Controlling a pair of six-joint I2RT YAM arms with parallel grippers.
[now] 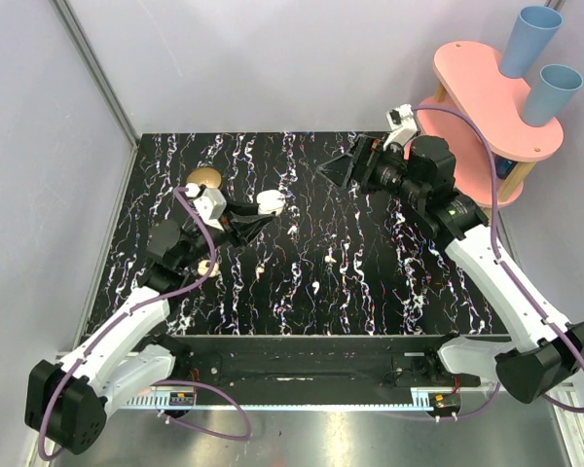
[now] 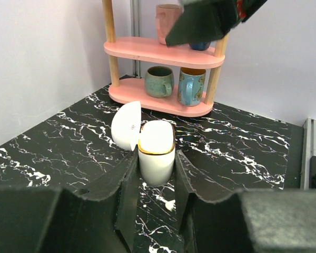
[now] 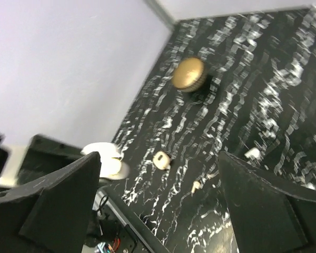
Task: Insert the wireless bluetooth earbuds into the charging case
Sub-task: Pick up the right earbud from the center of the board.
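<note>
Big picture first: the black marbled table [image 1: 389, 282] fills the floor of the scene, and a pink three-tier shelf [image 1: 487, 88] stands off its far right corner. The left arm [image 1: 127, 326] reaches in over the left half, while the right arm [image 1: 496, 268] stretches up towards the far right.

Up there the right claw [image 1: 336, 170] hangs above the table with its jaws spread wide. From its own camera, the right claw [image 3: 158, 205] has nothing but open table between the two black fingers [image 3: 63, 195].

On the shelf top stand two blue tumblers [image 1: 529, 39], and the left wrist view picks out mugs [image 2: 159, 81] on the lower tiers. A brass-coloured round bowl [image 1: 202, 178] sits near the far left edge, just behind the left wrist.

Now the main item! The left claw [image 1: 263, 216] is pinching the charging case [image 1: 271, 202] over the left-centre of the table. Close up, the left claw [image 2: 155, 168] has one finger pressed to each side of the upright charging case [image 2: 156, 153]. Its lid [image 2: 127, 125] is swung open to the left. Whether its base touches the table, I cannot tell.

The earbuds [image 1: 331, 258] lie loose mid-table, well apart from the case, with a second one [image 1: 314, 289] just nearer. A third pale speck [image 1: 262, 263] lies closer to the case, too small to identify.
</note>
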